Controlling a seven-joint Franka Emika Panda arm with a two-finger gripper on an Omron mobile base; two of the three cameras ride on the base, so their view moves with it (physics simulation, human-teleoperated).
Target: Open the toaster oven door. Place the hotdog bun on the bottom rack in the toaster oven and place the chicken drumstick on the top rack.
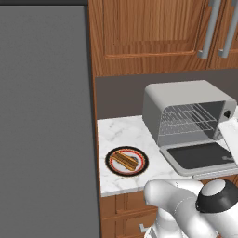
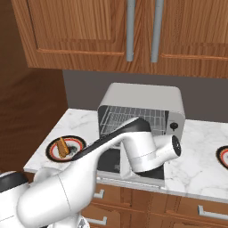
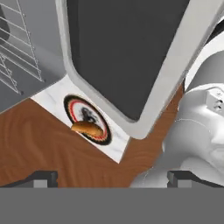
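Note:
The toaster oven (image 1: 186, 100) stands on the marble counter with its wire racks (image 1: 188, 118) bare. The toaster oven door (image 1: 200, 157) lies folded down flat towards me, also seen from above as dark glass in a grey frame (image 3: 131, 52). The hotdog bun (image 1: 123, 160) lies on a round plate (image 1: 111, 167) left of the oven, and shows as an orange lump (image 3: 87, 127) in the hand view. My gripper (image 3: 113, 177) hangs open and empty above the door, apart from the bun. The chicken drumstick is out of view.
A tall grey fridge side (image 1: 44, 121) walls off the left end of the counter (image 1: 116, 132). Wooden wall cabinets (image 2: 89, 31) hang above the oven. A second plate (image 2: 223, 156) sits at the far right of the counter. Drawers with handles (image 2: 213, 213) run below.

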